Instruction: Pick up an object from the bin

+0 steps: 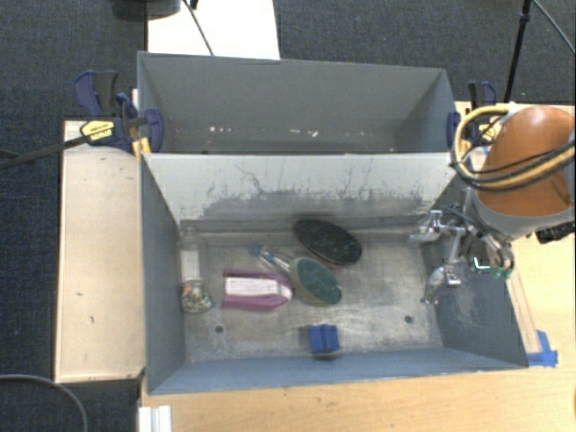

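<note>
Now: claw hanging spread by the bin's right wall

The claw point(436, 257) is hanging low inside the grey bin point(297, 187), to the right of the black oval brush point(328, 241) and well apart from it, close to the right wall. Its two metal fingers point(430, 232) are standing spread, and bare bin floor is showing between them. The orange-covered wrist point(526, 165) is sitting above and to the right of the claw, with cables looping round it.

The brush is lying flat towards the back of the floor. Just in front of the brush, a dark green oval thing point(317, 280) is lying close against it. To the front-left of the brush, a purple bottle with a white label point(256, 291) is resting on its side. A thin bluish piece point(268, 257) is lying between them. Far to the left of the brush, a white tube point(189, 264) and a small clear roundish thing point(193, 297) are sitting by the left wall. Well in front of the brush, a small blue block point(323, 338) is lying alone near the front wall.
</note>
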Robot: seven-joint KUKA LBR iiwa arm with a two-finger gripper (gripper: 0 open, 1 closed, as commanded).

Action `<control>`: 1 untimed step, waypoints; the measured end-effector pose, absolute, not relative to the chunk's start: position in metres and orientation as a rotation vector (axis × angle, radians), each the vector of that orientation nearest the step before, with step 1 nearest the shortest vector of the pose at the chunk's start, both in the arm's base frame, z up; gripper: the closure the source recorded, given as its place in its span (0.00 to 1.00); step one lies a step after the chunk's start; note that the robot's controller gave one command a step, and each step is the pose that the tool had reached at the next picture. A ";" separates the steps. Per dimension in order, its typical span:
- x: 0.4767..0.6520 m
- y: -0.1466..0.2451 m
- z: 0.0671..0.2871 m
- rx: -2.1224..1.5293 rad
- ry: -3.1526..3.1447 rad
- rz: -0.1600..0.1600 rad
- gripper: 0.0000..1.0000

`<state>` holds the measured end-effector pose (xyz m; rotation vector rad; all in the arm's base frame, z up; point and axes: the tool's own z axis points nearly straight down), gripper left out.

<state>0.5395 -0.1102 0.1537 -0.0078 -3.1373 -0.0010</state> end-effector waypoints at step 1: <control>0.553 -0.145 0.130 0.742 -3.057 0.003 0.00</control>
